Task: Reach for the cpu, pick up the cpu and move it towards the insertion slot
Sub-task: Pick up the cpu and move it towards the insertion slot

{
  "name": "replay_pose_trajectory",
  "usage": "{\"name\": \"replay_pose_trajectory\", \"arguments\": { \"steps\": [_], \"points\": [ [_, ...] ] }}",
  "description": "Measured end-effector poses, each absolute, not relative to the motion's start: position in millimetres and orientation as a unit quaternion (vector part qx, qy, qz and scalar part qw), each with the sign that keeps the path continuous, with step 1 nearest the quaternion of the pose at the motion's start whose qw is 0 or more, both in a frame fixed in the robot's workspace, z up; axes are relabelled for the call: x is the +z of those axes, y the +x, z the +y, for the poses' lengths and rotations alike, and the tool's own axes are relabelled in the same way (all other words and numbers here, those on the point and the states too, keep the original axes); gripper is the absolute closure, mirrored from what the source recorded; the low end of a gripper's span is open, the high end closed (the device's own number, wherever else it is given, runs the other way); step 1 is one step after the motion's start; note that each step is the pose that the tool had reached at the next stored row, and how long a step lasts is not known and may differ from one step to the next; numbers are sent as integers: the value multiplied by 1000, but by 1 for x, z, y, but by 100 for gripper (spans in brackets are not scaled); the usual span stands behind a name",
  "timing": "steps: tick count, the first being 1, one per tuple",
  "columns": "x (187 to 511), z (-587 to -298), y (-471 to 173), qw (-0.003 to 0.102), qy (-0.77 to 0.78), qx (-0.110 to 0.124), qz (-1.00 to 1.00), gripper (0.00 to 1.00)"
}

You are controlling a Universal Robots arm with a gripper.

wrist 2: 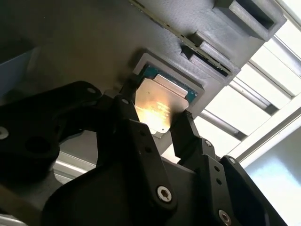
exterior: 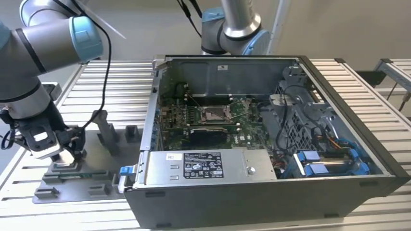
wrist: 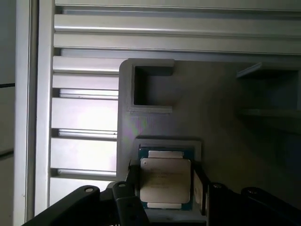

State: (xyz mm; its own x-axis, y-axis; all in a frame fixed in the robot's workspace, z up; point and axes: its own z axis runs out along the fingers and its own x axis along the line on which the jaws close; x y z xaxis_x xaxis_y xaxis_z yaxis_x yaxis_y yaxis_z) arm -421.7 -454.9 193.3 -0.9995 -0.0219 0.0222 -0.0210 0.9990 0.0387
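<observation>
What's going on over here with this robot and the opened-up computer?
A robot arm has its gripper down at a grey fixture on the slatted table, to the exterior view's left of the open computer case. In both wrist views the cpu lies silvery face up and appears seated in the fixture's nest, not yet lifted, with the gripper straddling it. The insertion slot sits on the green board inside the case, well away from the gripper.
</observation>
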Motion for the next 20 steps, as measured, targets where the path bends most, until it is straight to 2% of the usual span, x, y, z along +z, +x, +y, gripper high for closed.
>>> {"name": "replay_pose_trajectory", "arguments": {
  "steps": [11,20],
  "points": [
    [233,-455,-422,12,8,-19,-1000,100],
    [248,-455,-422,13,8,-19,-1000,100]
  ]
}}
